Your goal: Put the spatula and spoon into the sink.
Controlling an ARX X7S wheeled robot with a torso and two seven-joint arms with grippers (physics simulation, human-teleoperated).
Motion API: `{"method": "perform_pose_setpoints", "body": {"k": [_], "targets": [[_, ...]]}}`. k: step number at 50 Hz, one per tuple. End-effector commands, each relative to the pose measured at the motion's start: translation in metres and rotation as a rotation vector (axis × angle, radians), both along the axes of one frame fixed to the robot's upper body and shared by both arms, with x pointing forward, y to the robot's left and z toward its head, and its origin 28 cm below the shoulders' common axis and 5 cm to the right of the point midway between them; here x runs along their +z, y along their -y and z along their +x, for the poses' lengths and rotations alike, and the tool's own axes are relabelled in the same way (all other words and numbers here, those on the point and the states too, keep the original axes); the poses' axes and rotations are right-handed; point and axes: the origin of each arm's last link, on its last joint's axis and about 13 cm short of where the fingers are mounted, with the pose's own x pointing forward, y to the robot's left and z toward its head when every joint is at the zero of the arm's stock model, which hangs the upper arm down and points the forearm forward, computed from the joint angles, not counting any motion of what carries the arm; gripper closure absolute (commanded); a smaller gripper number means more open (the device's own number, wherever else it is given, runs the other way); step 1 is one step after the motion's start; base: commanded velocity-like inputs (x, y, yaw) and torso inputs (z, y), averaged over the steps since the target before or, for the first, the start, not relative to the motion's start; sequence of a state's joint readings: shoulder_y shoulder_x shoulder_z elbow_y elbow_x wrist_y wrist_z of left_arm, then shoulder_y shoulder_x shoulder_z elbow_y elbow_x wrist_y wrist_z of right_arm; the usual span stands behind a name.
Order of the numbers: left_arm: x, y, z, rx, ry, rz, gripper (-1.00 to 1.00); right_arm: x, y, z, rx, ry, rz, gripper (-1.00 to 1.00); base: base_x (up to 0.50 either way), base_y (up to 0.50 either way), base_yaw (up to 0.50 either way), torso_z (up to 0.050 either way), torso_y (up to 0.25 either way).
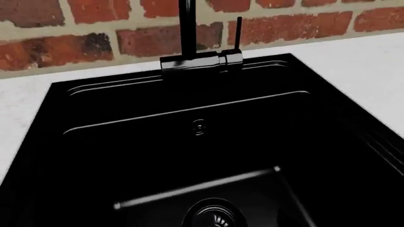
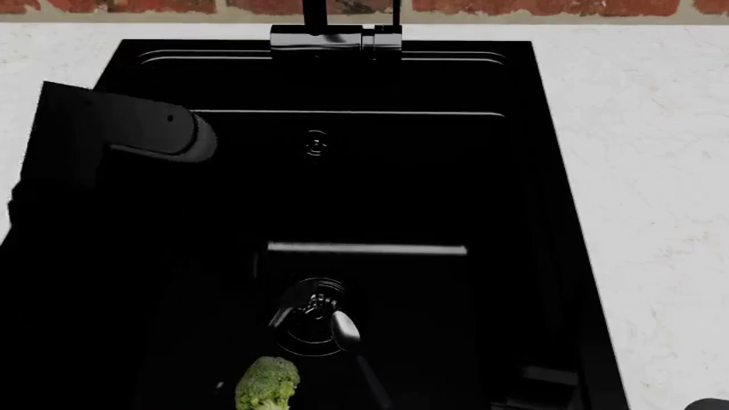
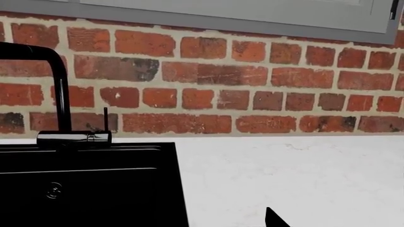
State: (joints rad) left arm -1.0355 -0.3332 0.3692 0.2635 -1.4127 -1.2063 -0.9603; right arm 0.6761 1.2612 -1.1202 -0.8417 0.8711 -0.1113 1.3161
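The sink (image 2: 535, 171) is a large glossy black basin with a round metal drain (image 2: 299, 335) on its floor. In the head view the spoon (image 2: 345, 331) lies over the drain's edge, its shiny bowl on the strainer and its silver handle running towards the near wall. No spatula can be made out against the black basin. A grey and black link of my left arm (image 2: 148, 128) reaches over the sink's left side, and its fingers show in no view. Of my right gripper only one black fingertip (image 3: 275, 220) shows, above the white counter right of the sink.
A green broccoli floret (image 2: 268, 384) lies on the sink floor near the drain. A black faucet (image 2: 334, 36) stands at the sink's back rim, before a red brick wall (image 3: 252, 75). White counter (image 2: 650, 171) flanks the sink, and a small round overflow (image 2: 316, 143) sits in its back wall.
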Motion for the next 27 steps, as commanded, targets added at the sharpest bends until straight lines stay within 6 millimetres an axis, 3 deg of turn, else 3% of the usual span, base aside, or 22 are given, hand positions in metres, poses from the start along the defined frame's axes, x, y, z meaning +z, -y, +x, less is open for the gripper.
{"method": "perform_pose_setpoints", "body": {"k": [1, 11, 27], "targets": [[0.011, -0.018, -0.022, 0.064, 0.108, -0.029, -1.0, 0.002, -0.001, 0.003, 0.021, 0.037, 0.003, -1.0, 0.0, 0.0, 0.0, 0.0, 0.0], [0.019, -0.037, -0.04, 0.114, 0.188, -0.031, -1.0, 0.004, -0.001, 0.001, 0.021, 0.045, 0.0, -1.0, 0.0, 0.0, 0.0, 0.0, 0.0], [0.013, -0.061, -0.056, 0.183, 0.265, -0.02, -1.0, 0.004, -0.001, 0.0, 0.022, 0.044, -0.002, -1.0, 0.0, 0.0, 0.0, 0.0, 0.0]]}}
